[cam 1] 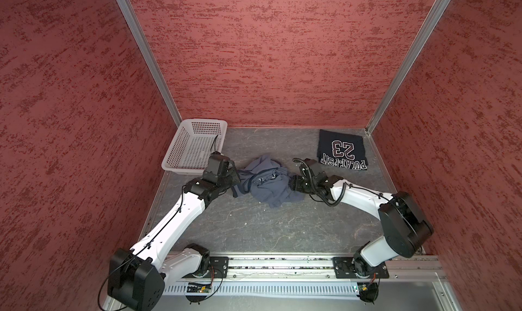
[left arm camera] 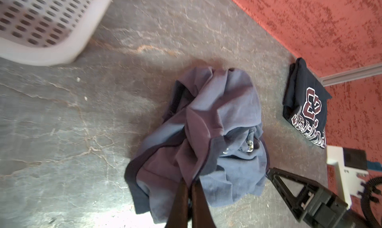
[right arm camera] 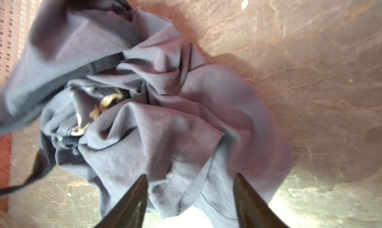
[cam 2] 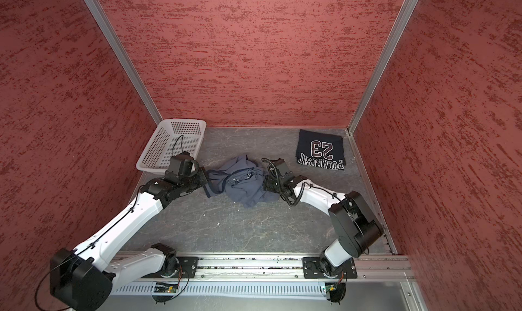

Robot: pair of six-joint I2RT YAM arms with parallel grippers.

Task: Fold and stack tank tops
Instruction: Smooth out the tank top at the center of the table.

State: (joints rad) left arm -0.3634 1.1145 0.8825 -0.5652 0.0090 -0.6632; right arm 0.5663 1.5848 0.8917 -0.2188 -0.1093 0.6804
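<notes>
I see grey top (cam 1: 267,184) crumpled mid-table, between arms. Left gripper (left arm camera: 190,182) pinched tight on its edge. Right gripper (right arm camera: 190,178) has fingers apart, straddling hem, not clamped. Navy top (cam 1: 342,150) lies folded flat in far right corner. Basket (cam 1: 195,146) sits far left.

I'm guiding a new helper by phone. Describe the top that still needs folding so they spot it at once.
Look at the grey table: near its middle, right of the white basket, lies the blue-grey top. Unlike the navy top folded flat with "23" in the far right corner, it is a crumpled heap with dark trim.
</notes>
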